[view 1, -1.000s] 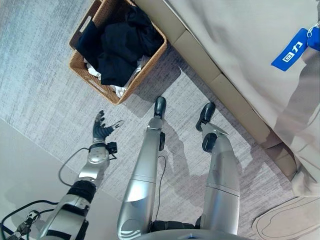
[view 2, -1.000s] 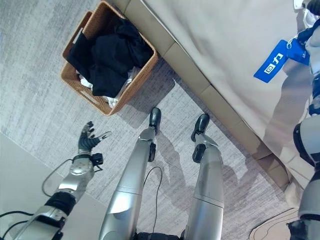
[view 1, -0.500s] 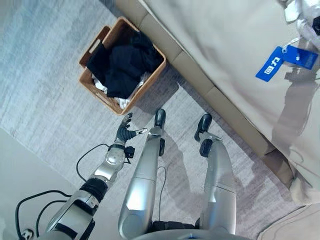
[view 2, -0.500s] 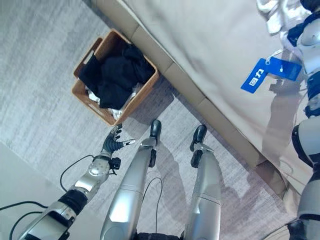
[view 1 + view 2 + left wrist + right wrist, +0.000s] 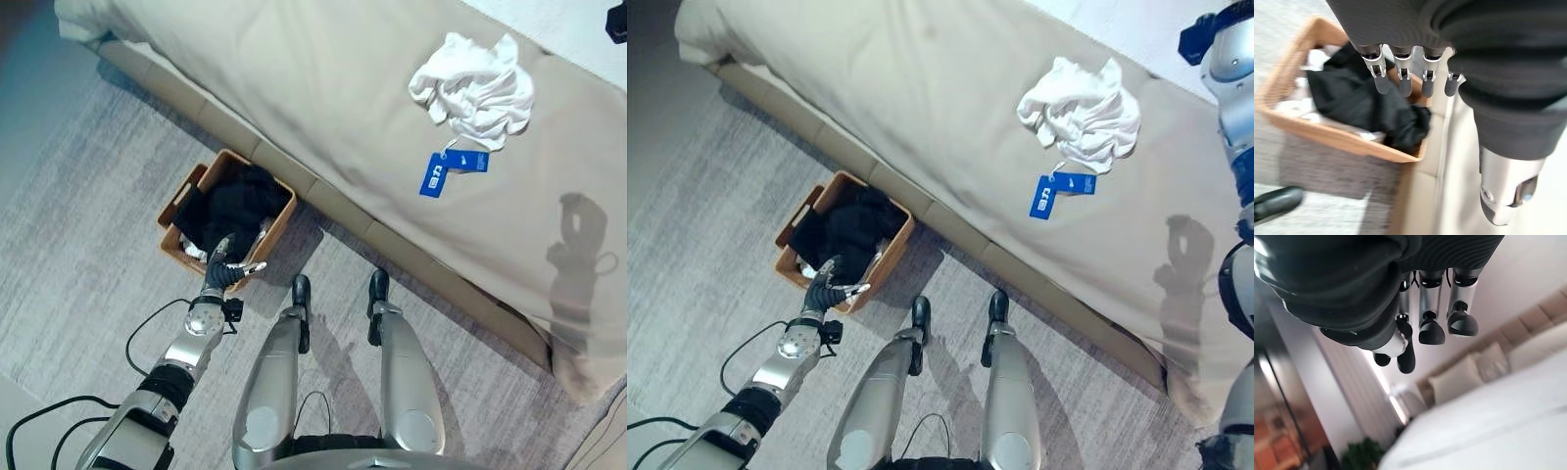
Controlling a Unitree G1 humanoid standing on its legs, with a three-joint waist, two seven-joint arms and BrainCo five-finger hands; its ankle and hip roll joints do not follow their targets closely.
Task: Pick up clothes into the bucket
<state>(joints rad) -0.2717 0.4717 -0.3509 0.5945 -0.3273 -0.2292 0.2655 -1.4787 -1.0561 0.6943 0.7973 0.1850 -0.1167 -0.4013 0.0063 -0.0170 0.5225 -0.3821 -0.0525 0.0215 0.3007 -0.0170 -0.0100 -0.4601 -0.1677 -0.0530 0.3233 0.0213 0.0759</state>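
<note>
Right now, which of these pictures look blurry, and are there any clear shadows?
Left wrist view: the wicker basket and dark clothes look smeared. Right wrist view: the room behind the right hand is soft and out of focus. Eye views: sharper, with a hand-shaped shadow across the bed cover, away from the white garment.

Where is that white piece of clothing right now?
The white garment lies crumpled on the beige bed, toward the robot's right, just above a blue tag.
</note>
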